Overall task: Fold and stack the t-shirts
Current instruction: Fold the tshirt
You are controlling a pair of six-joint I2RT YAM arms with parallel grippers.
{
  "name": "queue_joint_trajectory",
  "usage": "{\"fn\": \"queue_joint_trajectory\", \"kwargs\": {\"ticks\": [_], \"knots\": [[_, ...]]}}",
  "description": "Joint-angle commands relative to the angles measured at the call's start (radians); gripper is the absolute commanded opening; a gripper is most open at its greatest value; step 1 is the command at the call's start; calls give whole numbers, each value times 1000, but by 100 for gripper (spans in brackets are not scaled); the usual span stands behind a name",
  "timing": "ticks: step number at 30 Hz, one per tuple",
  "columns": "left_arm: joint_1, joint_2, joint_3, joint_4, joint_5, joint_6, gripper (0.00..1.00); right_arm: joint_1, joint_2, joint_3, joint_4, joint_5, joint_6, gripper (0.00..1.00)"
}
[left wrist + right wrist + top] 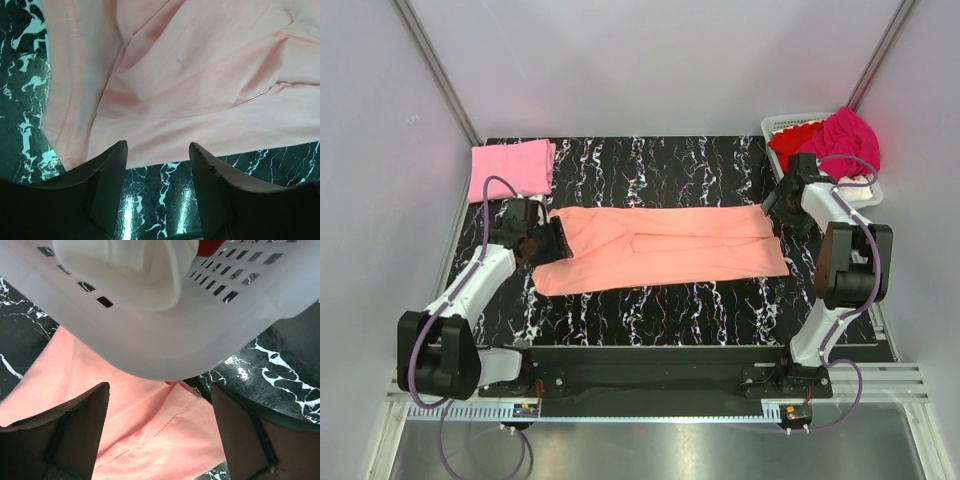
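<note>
On the desk (650, 310), salmon t-shirt (665, 250) in a long band. Fingers of left gripper (558, 241) spread, empty, at its left end; of right gripper (771, 203) spread wide at its right end beside the basket (785, 125). Pinch both layers, lift evenly, fold across, then stack on the folded pink t-shirt (512, 167) far left

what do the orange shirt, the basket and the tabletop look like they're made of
Orange shirt: soft matte knit, probably cotton; it creases and shows stitched hems. Basket: smooth white moulded plastic with slots. Tabletop: glossy black with white veins, marble or a printed imitation.
</note>
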Motion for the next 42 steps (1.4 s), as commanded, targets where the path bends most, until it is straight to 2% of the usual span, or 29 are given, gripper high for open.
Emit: {"fn": "queue_joint_trajectory", "kwargs": {"ticks": [1,6,14,20,24,29,35,42], "knots": [[-3,-45,11,5,-54,-23,58,-9,-30,18,-7,59,10,90],[-3,11,65,23,-57,-31,58,-7,-67,19,10,-9,1,88],[-5,186,180,72,-60,-32,52,39,-92,-7,107,-277,-55,79],[-51,269,175,120,-70,-78,49,134,46,102,64,-339,-111,74],[-104,301,116,161,-82,-132,47,157,179,159,30,-348,-111,72],[-167,331,63,191,-114,-175,47,162,252,160,-11,-336,-112,70],[-175,409,88,178,-139,-181,46,182,209,53,-67,-283,-74,68],[-175,594,373,50,-203,-112,45,287,4,-264,-62,-372,-39,62]]}}
